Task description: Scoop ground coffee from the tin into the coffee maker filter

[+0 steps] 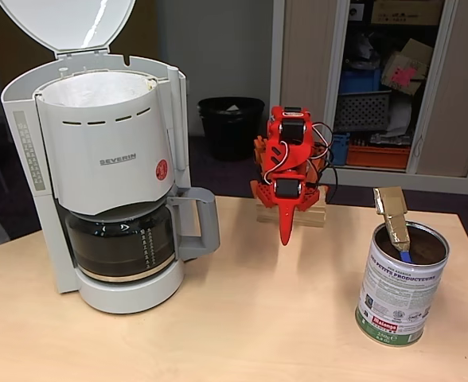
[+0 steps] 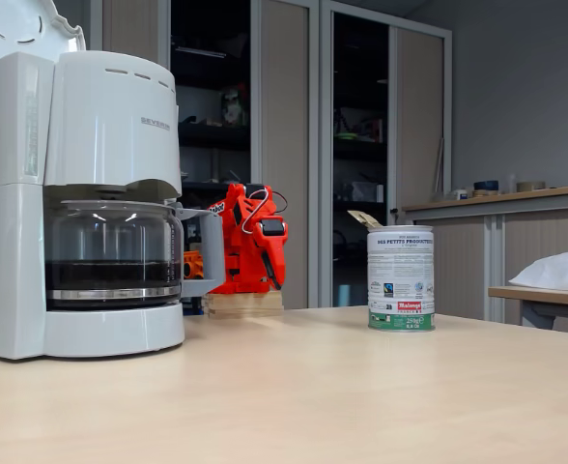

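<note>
The tin stands on the table at the right, open, with dark ground coffee inside. A tape-wrapped scoop handle sticks up out of it at the rim. The coffee maker stands at the left with its lid up, and the white filter lines its basket. My red arm is folded at the table's back between them. Its gripper points down, shut and holding nothing, well apart from the tin. In the low fixed view the tin stands right of the arm.
A dark glass carafe sits under the basket. The arm's base rests on a wooden block. Behind the table are a black waste bin and an open cabinet. Bare tabletop lies between coffee maker and tin.
</note>
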`<move>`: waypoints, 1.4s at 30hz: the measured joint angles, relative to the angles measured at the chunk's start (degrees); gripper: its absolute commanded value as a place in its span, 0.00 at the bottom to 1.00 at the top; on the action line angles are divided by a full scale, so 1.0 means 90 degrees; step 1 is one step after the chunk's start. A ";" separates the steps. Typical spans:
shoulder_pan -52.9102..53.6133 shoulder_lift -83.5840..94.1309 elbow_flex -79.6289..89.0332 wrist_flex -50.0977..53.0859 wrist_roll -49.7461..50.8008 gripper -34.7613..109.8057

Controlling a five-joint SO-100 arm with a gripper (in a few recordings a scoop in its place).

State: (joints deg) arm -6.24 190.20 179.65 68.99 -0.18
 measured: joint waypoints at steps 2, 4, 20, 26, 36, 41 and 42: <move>0.0000 0.0000 0.0000 0.0000 0.0000 0.24; 0.0000 0.0000 0.0000 0.0000 0.0000 0.24; 0.0244 0.0000 0.0000 0.0000 0.0000 0.24; 0.0225 -0.0020 0.0000 -0.0225 0.0039 0.25; -0.0889 -0.0020 0.0000 -0.2021 0.1504 0.24; -0.1182 -0.0068 0.0000 -0.2383 0.1621 0.24; -0.1289 -0.0068 0.0000 -0.2422 0.1572 0.24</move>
State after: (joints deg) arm -17.84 189.58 179.65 47.20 13.97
